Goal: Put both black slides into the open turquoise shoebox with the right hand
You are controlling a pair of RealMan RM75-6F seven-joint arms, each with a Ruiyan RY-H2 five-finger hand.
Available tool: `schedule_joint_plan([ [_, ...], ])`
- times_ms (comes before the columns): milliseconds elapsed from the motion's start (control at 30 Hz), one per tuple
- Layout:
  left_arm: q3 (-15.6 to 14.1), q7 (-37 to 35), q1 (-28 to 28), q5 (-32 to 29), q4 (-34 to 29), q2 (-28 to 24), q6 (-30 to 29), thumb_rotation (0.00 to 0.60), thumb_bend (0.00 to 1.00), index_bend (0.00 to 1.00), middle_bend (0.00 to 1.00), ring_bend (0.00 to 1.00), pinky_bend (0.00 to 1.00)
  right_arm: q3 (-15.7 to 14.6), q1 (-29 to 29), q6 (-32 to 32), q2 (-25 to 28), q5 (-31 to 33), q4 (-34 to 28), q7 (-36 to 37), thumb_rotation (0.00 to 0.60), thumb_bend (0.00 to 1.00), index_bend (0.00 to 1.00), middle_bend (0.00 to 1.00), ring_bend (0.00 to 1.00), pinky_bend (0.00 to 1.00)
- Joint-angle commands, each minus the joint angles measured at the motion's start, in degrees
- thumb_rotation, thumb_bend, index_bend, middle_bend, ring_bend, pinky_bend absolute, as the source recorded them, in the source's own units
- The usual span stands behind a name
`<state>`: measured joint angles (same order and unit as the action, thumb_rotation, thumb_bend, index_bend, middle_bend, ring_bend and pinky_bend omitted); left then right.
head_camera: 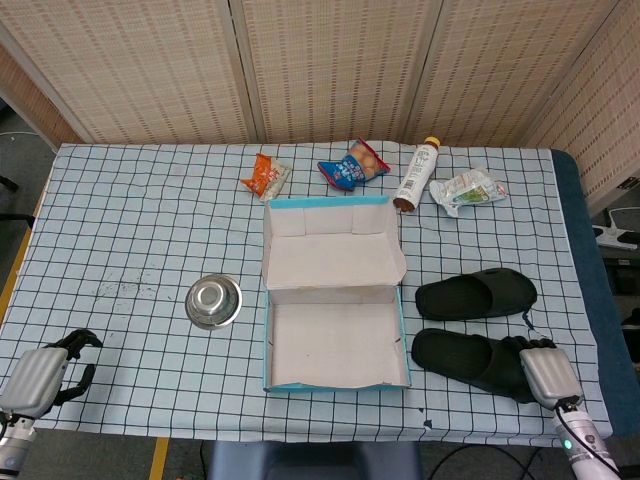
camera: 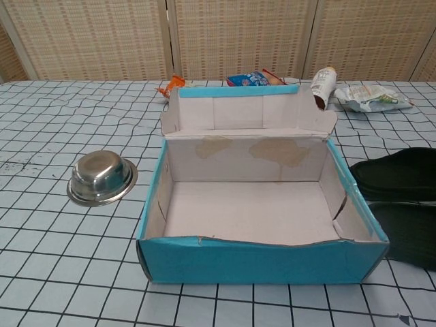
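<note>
The open turquoise shoebox (head_camera: 335, 375) (camera: 259, 260) lies mid-table, empty, with its lid (head_camera: 333, 240) folded back. Two black slides lie on the cloth right of it: the far slide (head_camera: 476, 294) (camera: 398, 174) and the near slide (head_camera: 462, 355) (camera: 412, 231). My right hand (head_camera: 540, 365) is at the near slide's right end, its dark fingers over the strap. They blend with the slide, so the grip is unclear. At the table's front left corner my left hand (head_camera: 45, 372) hovers holding nothing, fingers loosely apart. Neither hand shows in the chest view.
A steel bowl (head_camera: 213, 300) (camera: 102, 178) sits left of the box. Behind the box lie an orange snack pack (head_camera: 265, 177), a blue snack bag (head_camera: 352, 166), a bottle (head_camera: 415, 177) on its side and a crumpled packet (head_camera: 468, 190). The table's right edge (head_camera: 585, 300) is close to the slides.
</note>
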<state>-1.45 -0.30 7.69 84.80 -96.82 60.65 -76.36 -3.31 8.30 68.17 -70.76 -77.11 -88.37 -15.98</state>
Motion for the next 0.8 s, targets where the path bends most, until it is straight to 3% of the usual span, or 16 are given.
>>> schedule_joint_plan([
  [33, 0.0, 0.1, 0.0, 0.0, 0.0, -0.1, 0.0, 0.600, 0.49, 0.36, 0.27, 0.43, 0.54, 0.0, -1.3, 3.2, 1.9, -1.8, -2.6, -0.9, 0.600, 0.00, 0.63, 0.61, 0.48, 0.30],
  [400, 0.2, -0.9, -0.4, 0.0, -0.6, -0.6, -0.8, 0.600, 0.49, 0.36, 0.27, 0.43, 0.54, -0.6, -7.0, 20.2, 15.3, -12.5, -19.6, -8.6, 0.600, 0.00, 0.64, 0.61, 0.48, 0.37],
  [600, 0.2, -0.9, -0.4, -0.3, -0.7, -0.6, -0.6, 0.600, 0.49, 0.36, 0.27, 0.43, 0.54, 0.2, -3.3, 16.0, 19.1, -17.8, -29.4, -11.1, 0.600, 0.00, 0.64, 0.61, 0.48, 0.37],
  [800, 0.4, -0.9, -0.3, -0.9, -0.6, -0.7, -0.3, 0.600, 0.49, 0.37, 0.27, 0.43, 0.54, 4.2, 4.2, 5.0, 13.8, -14.0, -36.3, -18.3, 0.600, 0.00, 0.64, 0.61, 0.48, 0.37],
])
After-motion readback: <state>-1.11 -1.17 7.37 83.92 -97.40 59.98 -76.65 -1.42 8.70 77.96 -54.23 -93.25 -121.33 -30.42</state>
